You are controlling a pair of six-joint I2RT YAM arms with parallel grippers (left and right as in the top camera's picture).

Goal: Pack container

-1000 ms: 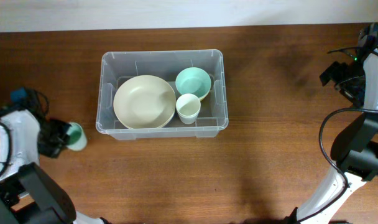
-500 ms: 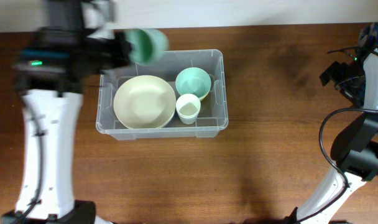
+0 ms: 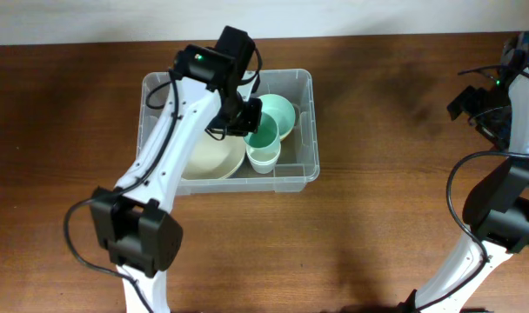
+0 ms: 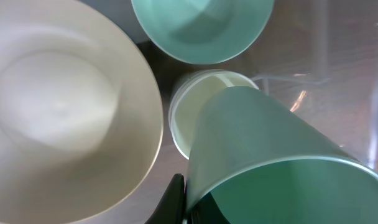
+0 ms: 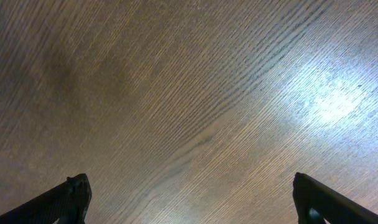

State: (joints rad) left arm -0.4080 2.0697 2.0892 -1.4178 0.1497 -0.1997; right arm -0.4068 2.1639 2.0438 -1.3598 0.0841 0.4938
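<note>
The container (image 3: 157, 83) is a clear bin at the table's middle; its wall also shows in the left wrist view (image 4: 363, 74). It holds a large cream bowl (image 3: 204, 159) (image 4: 58, 112), a mint green bowl (image 3: 284, 109) (image 4: 201, 28) and a small cream cup (image 3: 265, 162) (image 4: 201, 106). My left gripper (image 3: 245, 117) (image 4: 188, 204) is inside the bin's outline, shut on a green cup (image 3: 263, 136) (image 4: 270, 155). It holds the cup tilted just above the cream cup. My right gripper (image 3: 473, 103) (image 5: 192, 199) is open and empty over bare wood at the far right.
Brown wooden table (image 3: 386, 217) all round the bin. The left arm (image 3: 173, 130) spans the bin's left half and hides part of the cream bowl. A pale wall edge (image 3: 73, 22) runs along the back.
My left arm carried the green cup from the table's left side, over the bin's back left corner, to above the cream cup inside the bin. The right arm has not moved.
</note>
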